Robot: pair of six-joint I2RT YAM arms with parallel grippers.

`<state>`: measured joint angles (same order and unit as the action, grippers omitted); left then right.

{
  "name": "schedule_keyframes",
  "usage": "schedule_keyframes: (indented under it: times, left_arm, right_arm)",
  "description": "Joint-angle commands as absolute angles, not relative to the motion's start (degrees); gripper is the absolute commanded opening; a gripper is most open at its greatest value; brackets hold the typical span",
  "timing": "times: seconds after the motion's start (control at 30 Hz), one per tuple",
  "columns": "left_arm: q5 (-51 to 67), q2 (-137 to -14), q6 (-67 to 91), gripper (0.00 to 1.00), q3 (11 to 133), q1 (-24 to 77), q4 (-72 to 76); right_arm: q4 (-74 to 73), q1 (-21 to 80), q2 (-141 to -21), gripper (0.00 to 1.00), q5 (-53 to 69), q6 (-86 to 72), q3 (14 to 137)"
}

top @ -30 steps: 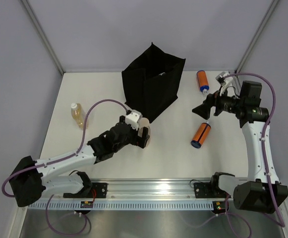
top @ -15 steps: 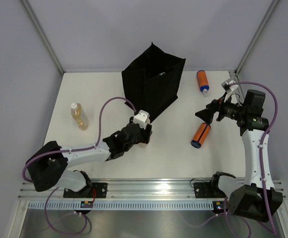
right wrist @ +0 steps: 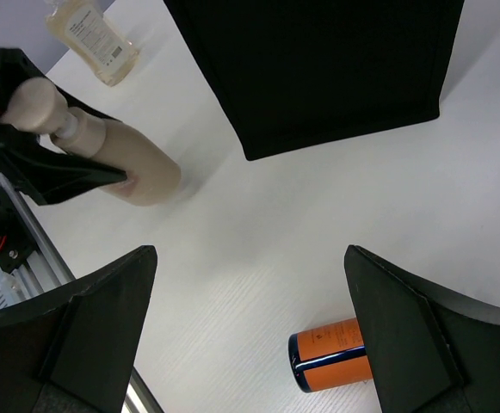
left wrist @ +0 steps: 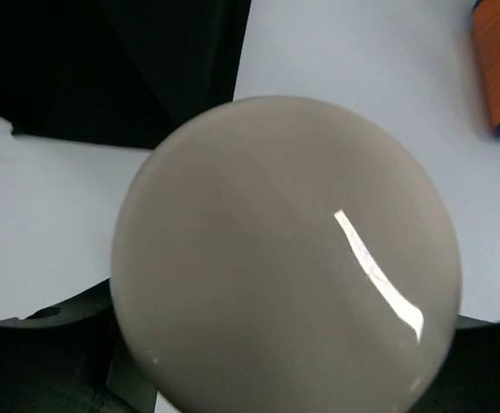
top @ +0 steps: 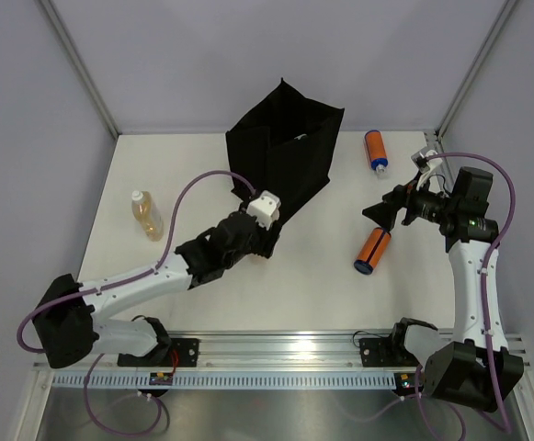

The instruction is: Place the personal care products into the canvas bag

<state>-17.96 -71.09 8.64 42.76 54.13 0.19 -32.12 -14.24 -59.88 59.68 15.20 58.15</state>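
Left gripper (top: pixel 255 237), clamped on the tan bottle (right wrist: pixel 129 163), had edged closer to the bag (top: pixel 285 156) and sat just beside its near wall. To do this well, it likely needed to lift the bottle above that stiff rim, which stood in the way, before letting go. Right gripper (top: pixel 383 209) hung wide open near the orange bottle (top: pixel 372 250), with the far orange bottle (top: pixel 375 152) beyond and the whitish bottle (top: pixel 145 214) well off left.

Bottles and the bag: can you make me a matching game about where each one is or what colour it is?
Things:
1. tan bottle
2. canvas bag
3. pale bottle
4. nearer orange cylinder

Descriptions:
A. black, standing at the back
B. lying on its side, right of the bag
C. gripped by the left gripper
D. alone at the left side

Pairs: 1-C, 2-A, 3-D, 4-B
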Motion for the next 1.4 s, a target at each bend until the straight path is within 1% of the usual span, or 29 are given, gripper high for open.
schedule_keyframes:
  times: [0.0,0.03,0.13,0.17,0.23,0.27,0.3,0.37,0.4,0.47,0.5,0.63,0.7,0.77,0.87,1.07,1.23,1.27,1.3,1.33,1.37]
  left_arm:
    - [-14.43,-67.41,2.64,0.0,57.63,51.69,8.35]
    - [-13.11,-69.07,2.29,0.0,62.53,50.81,7.91]
    - [-8.36,-72.41,2.63,0.0,69.94,46.51,7.56]
    - [-7.22,-75.03,2.72,0.0,75.27,44.32,7.65]
    - [-4.67,-78.12,2.64,0.0,81.09,42.72,7.73]
    - [-4.14,-81.62,2.72,0.0,87.13,40.97,8.0]
    - [-2.3,-83.48,3.16,0.0,90.15,40.09,8.35]
    - [-1.76,-87.26,2.99,0.0,96.38,37.98,8.52]
    - [-2.37,-91.28,2.21,0.0,101.9,37.53,8.96]
    - [-4.38,-97.25,0.44,0.0,106.76,36.13,10.01]
    - [-4.39,-99.21,-0.6,0.0,111.05,35.43,10.19]
    - [-2.64,-107.29,1.39,0.0,119.5,32.26,7.74]
    - [-0.62,-108.89,2.02,0.0,120.06,31.38,6.07]
    - [2.0,-108.46,2.2,0.0,117.44,31.2,5.63]
    - [5.35,-105.3,2.11,0.0,109.97,31.2,6.59]
    - [5.09,-102.04,-1.84,0.0,99.77,29.62,2.48]
    - [8.25,-104.15,-3.25,0.0,98.35,27.42,-3.34]
    - [10.26,-104.32,-3.25,0.03,97.91,27.25,-3.77]
    - [11.07,-104.67,-2.9,0.09,97.39,27.16,-3.87]
    - [11.68,-104.94,-2.55,0.2,97.21,27.16,-4.04]
    - [12.56,-105.12,-2.03,0.46,97.12,27.16,-3.96]
  right_arm:
    - [-30.58,-14.59,-58.54,1.0,60.91,15.64,58.01]
    - [-30.59,-14.59,-58.54,0.99,60.91,15.64,58.01]
    - [-30.59,-14.68,-58.18,1.0,60.82,15.82,58.01]
    - [-30.67,-14.68,-58.1,0.99,60.65,15.73,58.01]
    - [-30.67,-14.68,-58.01,0.99,60.56,15.73,57.92]
    - [-30.59,-14.68,-58.01,0.99,60.56,15.73,57.83]
    - [-30.67,-14.68,-58.09,0.99,60.47,15.73,57.75]
    - [-30.67,-14.68,-58.27,1.0,60.56,15.73,57.83]
    - [-30.76,-14.68,-58.36,1.0,60.47,15.73,57.83]
    - [-30.76,-14.68,-58.36,0.99,60.64,15.73,57.75]
    - [-30.85,-14.68,-58.53,0.99,60.73,15.73,57.74]
    - [-30.76,-14.68,-58.45,0.99,61.08,15.64,57.66]
    - [-30.76,-14.68,-58.27,1.0,60.65,15.65,57.66]
    - [-30.76,-14.68,-58.27,1.0,60.47,15.73,57.66]
    - [-30.67,-14.68,-58.62,0.99,60.64,15.64,57.66]
    - [-30.85,-14.68,-59.41,0.99,60.73,15.56,57.74]
    - [-30.85,-14.68,-60.2,1.0,60.12,15.64,57.66]
    - [-30.94,-14.68,-60.29,0.99,60.03,15.73,57.66]
    - [-30.85,-14.68,-60.47,0.99,59.86,15.82,57.66]
    - [-30.94,-14.68,-60.73,0.99,59.68,15.91,57.66]
    - [-30.94,-14.68,-60.82,0.99,59.59,16.08,57.66]
